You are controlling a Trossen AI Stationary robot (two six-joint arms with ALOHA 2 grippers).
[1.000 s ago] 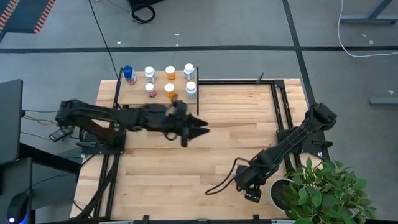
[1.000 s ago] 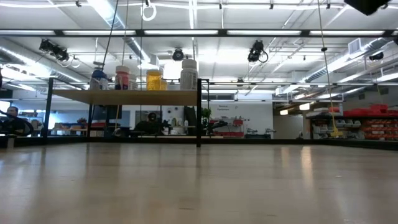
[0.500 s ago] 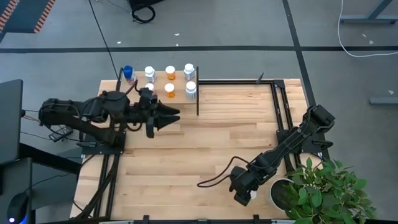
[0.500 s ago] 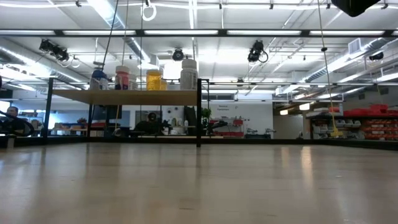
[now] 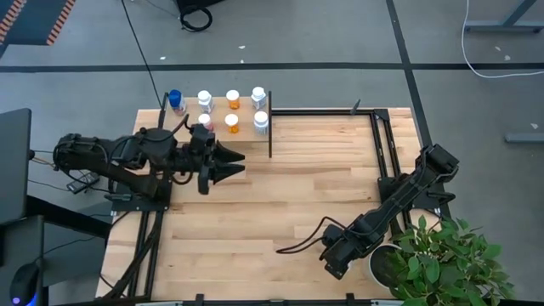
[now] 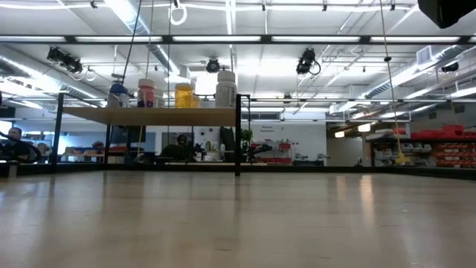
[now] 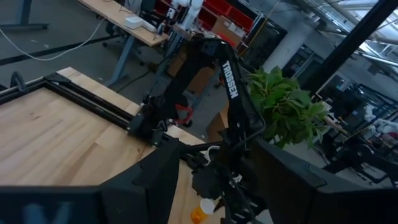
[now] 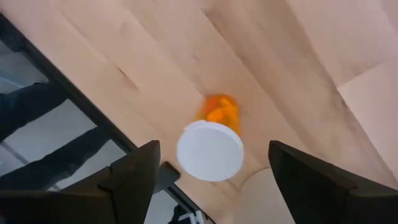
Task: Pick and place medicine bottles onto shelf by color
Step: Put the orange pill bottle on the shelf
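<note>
An orange medicine bottle [image 8: 213, 140] with a white cap stands upright on the pale wood worktop [image 5: 280, 212] directly beneath the right hand [image 8: 214, 171], framed between that hand's two dark fingers [image 8: 134, 174], which stand wide apart on either side of it without touching it. The right hand [image 5: 333, 261] hangs low at the worktop's near right corner, close to a leafy green plant [image 5: 446, 255]. Well away from that hand, at the far left corner, the shelf [image 5: 217, 119] carries seven more bottles: a blue-capped bottle [image 5: 175, 100] at one end, then white-capped ones in two short rows, among them an orange bottle [image 5: 232, 99], a second orange bottle [image 5: 231, 123] and a pinkish bottle [image 5: 204, 121]. From table height the shelf [image 6: 149, 115] shows as a light board on a black frame with the bottles lined up on top. The left hand [image 5: 236, 161] hovers above the worktop just in front of the shelf, near the pinkish bottle, its pointed fingers partly spread and holding nothing. Its wrist camera looks across the worktop past its own fingers [image 7: 155, 180] to the right arm [image 7: 211, 93] and the small orange bottle [image 7: 200, 211] below it.
</note>
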